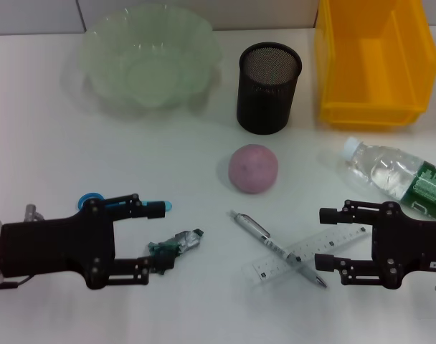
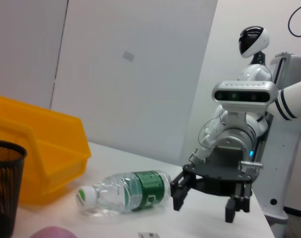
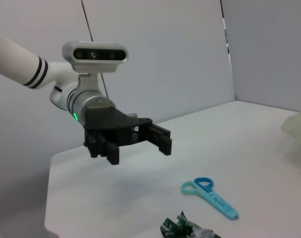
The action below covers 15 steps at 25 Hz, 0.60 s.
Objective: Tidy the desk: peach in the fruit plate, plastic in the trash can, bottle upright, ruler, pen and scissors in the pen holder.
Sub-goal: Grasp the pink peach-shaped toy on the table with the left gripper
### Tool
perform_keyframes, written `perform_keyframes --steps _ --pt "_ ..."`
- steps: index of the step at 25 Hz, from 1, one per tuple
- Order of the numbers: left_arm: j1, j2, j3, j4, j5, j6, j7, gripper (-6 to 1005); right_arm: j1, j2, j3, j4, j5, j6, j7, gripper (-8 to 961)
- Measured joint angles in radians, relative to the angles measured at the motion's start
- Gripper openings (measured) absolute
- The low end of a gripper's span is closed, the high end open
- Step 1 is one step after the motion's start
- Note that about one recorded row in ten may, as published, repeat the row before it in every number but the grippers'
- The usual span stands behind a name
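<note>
— Which arm sits closer to the crumpled plastic (image 1: 181,244)?

— The left gripper (image 1: 157,236), its fingers spread wide above the desk (image 1: 53,165). The wrapper lies just beyond its lower fingertip, toward the table's middle, while the blue scissors (image 1: 96,200) lie partly under its upper finger.

— And the right side?

— The right gripper (image 1: 325,238) hovers with fingers apart, beside the ruler (image 1: 309,250) and pen (image 1: 264,236), which cross in an X. The bottle (image 1: 394,175) lies on its side just behind it, the yellow trash can (image 1: 371,61) farther back.
</note>
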State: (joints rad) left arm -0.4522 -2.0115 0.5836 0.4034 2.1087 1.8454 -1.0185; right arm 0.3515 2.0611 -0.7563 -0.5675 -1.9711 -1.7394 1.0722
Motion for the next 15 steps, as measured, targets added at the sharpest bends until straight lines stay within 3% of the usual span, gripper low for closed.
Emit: perform_keyframes --steps 15 --pt "-0.096 -0.011 -0.054 0.000 -0.004 -0.072 -0.021 777 0.003 -0.004 0.009 0.000 0.000 0.010 0.000 736"
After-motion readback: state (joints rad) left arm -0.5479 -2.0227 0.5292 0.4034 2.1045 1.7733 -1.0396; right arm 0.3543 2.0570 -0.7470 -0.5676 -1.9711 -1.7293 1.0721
